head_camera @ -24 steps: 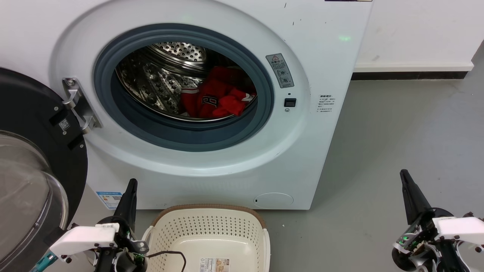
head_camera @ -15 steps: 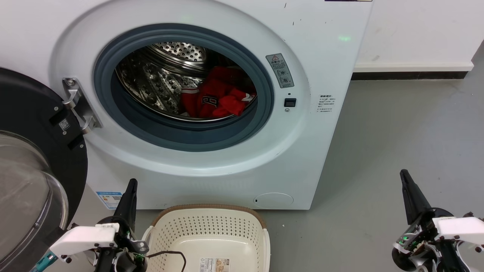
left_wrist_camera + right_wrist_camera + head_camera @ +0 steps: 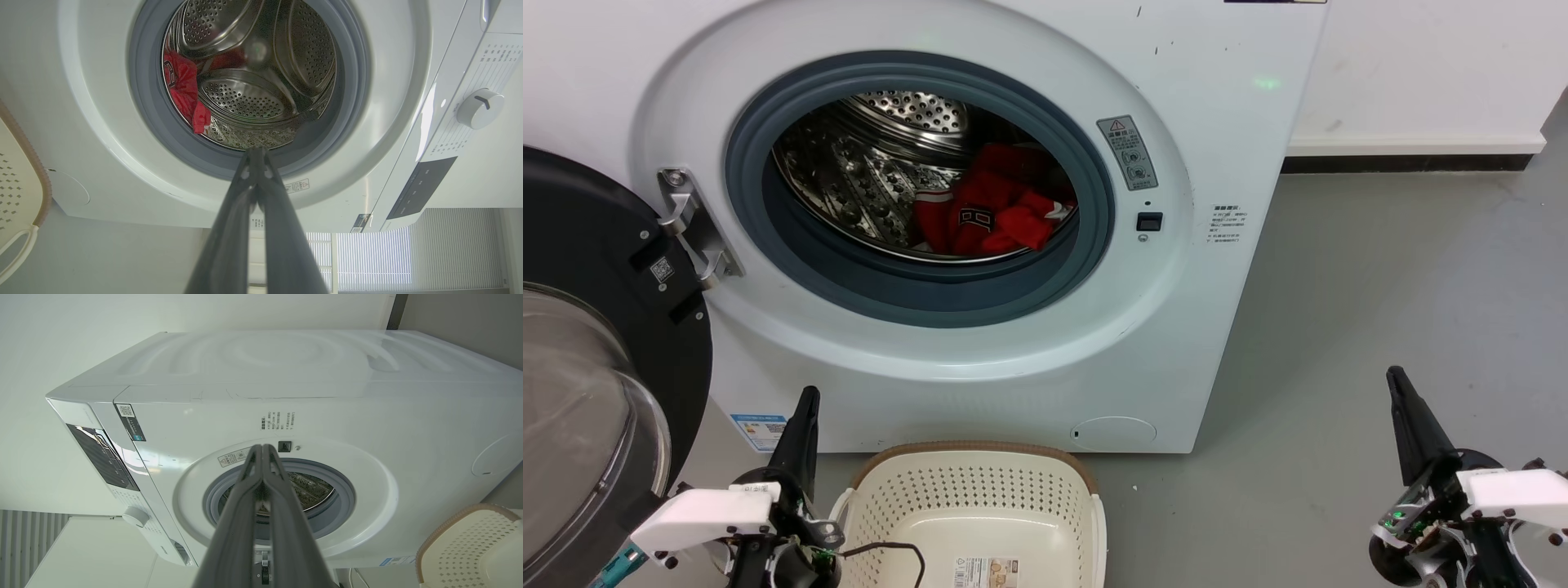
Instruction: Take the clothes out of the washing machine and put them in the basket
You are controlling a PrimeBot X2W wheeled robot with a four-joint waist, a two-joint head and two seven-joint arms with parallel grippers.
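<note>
The red clothes [image 3: 992, 208] lie bunched at the right of the steel drum inside the white washing machine [image 3: 1217, 147], and the left wrist view shows the clothes [image 3: 184, 92] past the grey ring. The machine's round door [image 3: 596, 343] hangs wide open at the left. On the floor in front stands the cream basket [image 3: 980, 510], with a paper label on its base. My left gripper [image 3: 806, 404] is shut, low beside the basket's left rim. My right gripper [image 3: 1398, 384] is shut, out in the air above the floor to the right of the machine. Neither holds anything.
Grey floor [image 3: 1380, 286] stretches to the right of the machine up to a white wall with a dark skirting [image 3: 1405, 163]. A thin black cable [image 3: 890, 549] loops over the basket's near left corner. The open door takes up the left side.
The right gripper has not moved in the head view since the oldest frame. Everything else stands as it was.
</note>
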